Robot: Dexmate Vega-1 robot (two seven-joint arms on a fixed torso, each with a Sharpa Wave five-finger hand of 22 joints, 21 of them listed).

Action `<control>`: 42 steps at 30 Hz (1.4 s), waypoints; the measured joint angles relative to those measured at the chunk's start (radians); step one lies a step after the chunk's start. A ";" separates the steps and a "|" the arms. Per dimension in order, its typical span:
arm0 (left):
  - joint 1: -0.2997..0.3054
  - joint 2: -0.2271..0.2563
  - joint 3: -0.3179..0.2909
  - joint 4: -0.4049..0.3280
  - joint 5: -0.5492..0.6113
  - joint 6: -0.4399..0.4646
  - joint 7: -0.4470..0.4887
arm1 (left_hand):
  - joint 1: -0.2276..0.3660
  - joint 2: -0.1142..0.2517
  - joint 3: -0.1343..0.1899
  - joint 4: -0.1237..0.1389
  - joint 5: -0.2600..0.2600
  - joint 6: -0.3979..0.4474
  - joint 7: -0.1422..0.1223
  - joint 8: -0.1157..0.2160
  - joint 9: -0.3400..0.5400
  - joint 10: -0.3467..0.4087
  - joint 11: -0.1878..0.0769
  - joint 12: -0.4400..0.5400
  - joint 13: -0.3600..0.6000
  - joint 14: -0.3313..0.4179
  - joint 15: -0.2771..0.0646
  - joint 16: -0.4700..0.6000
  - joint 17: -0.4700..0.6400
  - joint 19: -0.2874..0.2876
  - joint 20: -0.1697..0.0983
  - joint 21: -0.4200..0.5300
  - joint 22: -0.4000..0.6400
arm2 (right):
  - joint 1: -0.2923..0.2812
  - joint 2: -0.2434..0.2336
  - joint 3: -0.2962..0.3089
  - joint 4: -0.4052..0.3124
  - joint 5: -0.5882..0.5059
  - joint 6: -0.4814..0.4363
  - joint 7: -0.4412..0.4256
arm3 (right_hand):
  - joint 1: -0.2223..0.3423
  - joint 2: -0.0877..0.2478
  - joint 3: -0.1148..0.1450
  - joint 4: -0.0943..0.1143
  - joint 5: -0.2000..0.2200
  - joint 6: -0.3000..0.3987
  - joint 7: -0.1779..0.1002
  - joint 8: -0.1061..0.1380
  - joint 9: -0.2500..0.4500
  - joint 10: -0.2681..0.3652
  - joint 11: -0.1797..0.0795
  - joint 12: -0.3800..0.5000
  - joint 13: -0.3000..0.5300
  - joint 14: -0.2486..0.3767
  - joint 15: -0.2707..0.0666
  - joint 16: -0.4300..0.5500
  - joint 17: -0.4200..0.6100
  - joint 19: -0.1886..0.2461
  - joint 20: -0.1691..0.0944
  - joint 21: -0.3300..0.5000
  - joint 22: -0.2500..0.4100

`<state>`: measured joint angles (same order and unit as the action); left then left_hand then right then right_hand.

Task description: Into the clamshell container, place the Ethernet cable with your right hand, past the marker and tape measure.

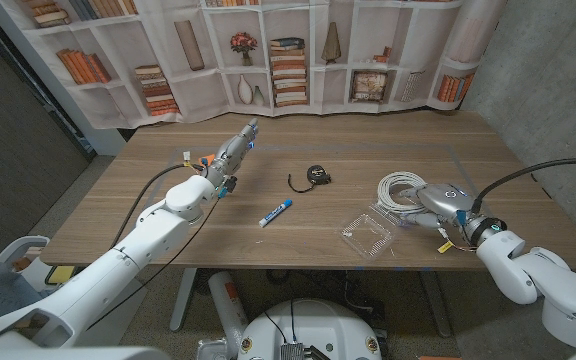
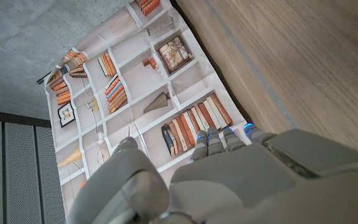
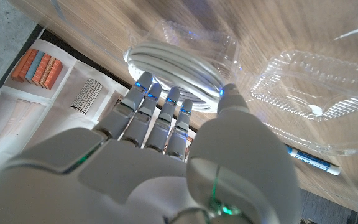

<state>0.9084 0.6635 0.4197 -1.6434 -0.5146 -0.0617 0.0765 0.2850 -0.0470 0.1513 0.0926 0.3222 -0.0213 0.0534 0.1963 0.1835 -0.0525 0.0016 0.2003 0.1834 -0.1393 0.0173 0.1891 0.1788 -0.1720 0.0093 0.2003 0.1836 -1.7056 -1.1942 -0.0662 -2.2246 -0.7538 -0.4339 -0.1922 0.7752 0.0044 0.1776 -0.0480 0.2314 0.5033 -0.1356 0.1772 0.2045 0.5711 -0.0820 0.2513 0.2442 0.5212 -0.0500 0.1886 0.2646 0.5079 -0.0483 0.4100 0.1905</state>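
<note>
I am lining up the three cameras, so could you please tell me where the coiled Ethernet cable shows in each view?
Head view: the Ethernet cable lies coiled at right of the table, beside the right hand.
Right wrist view: the coil sits just beyond the fingers.
Left wrist view: bookshelf backdrop and bare table; no cable.
Shared landmark: the clamshell container, also in the right wrist view.

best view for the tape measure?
Head view: the tape measure lies in plain sight mid-table, beyond the marker, unobstructed. I can't find it in the left wrist view or the right wrist view, where the cable sits beyond the right robot hand.
</note>
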 measured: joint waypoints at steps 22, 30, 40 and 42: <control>-0.017 -0.013 0.012 0.010 0.003 -0.004 -0.007 | 0.004 0.004 -0.003 -0.003 0.000 0.000 0.000 0.000 0.000 0.000 0.000 0.000 0.000 0.000 0.000 0.000 0.000 0.000 0.000 0.000 0.000 | -0.045 0.075 0.097 -0.029 -0.041 0.042 -0.015 | -0.012 0.012 -0.004 0.004 0.007 0.000 0.000 0.005 0.000 0.000 0.000 0.000 0.000 -0.002 -0.002 0.004 0.000 0.000 0.000 -0.008 0.000; -0.011 -0.009 0.010 0.003 0.002 -0.004 -0.003 | 0.004 0.004 -0.003 -0.003 0.000 0.000 0.000 0.000 0.000 0.000 0.000 0.000 0.000 0.000 0.000 0.000 0.000 0.000 0.000 0.000 0.000 | -0.041 0.107 0.126 -0.039 -0.056 0.069 -0.011 | -0.021 0.013 -0.005 0.011 0.007 0.000 0.000 0.012 0.000 0.000 0.000 0.000 0.000 -0.002 -0.002 0.004 -0.005 0.000 0.000 -0.008 0.000; 0.002 0.000 -0.001 -0.005 -0.004 -0.003 -0.001 | 0.004 0.004 -0.003 -0.003 0.000 0.000 0.000 0.000 0.000 0.000 0.000 0.000 0.000 0.000 0.000 0.000 0.000 0.000 0.000 0.000 0.000 | -0.033 0.151 0.161 -0.064 -0.109 0.118 0.022 | -0.028 0.020 -0.005 0.011 0.007 0.000 0.000 0.012 0.000 0.000 0.000 0.004 0.005 -0.002 -0.002 0.004 -0.005 0.000 0.000 -0.015 0.000; 0.002 0.000 -0.002 -0.005 -0.005 -0.004 -0.002 | 0.007 0.007 -0.004 -0.002 0.000 0.000 0.000 0.000 0.000 0.000 0.000 0.000 0.000 0.000 0.000 0.000 0.000 0.000 0.000 0.000 0.000 | -0.030 0.161 0.167 -0.070 -0.113 0.120 0.024 | -0.028 0.020 -0.005 0.011 0.012 0.000 0.000 0.012 0.000 0.000 0.000 0.004 0.005 -0.002 -0.002 0.004 -0.005 0.000 0.000 -0.015 0.000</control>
<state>0.9106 0.6634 0.4181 -1.6487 -0.5194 -0.0656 0.0748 0.2920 -0.0401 0.1471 0.0908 0.3222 -0.0214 0.0535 0.1963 0.1835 -0.0525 0.0016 0.2002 0.1834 -0.1393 0.0173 0.1891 0.1788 -0.1720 0.0093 0.2002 0.1837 -1.7355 -1.0328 0.1012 -2.2947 -0.8665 -0.3140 -0.1682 0.7476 0.0241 0.1726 -0.0370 0.2437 0.5035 -0.1357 0.1897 0.2046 0.5713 -0.0822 0.2555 0.2489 0.5197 -0.0520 0.1929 0.2599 0.5081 -0.0484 0.3955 0.1908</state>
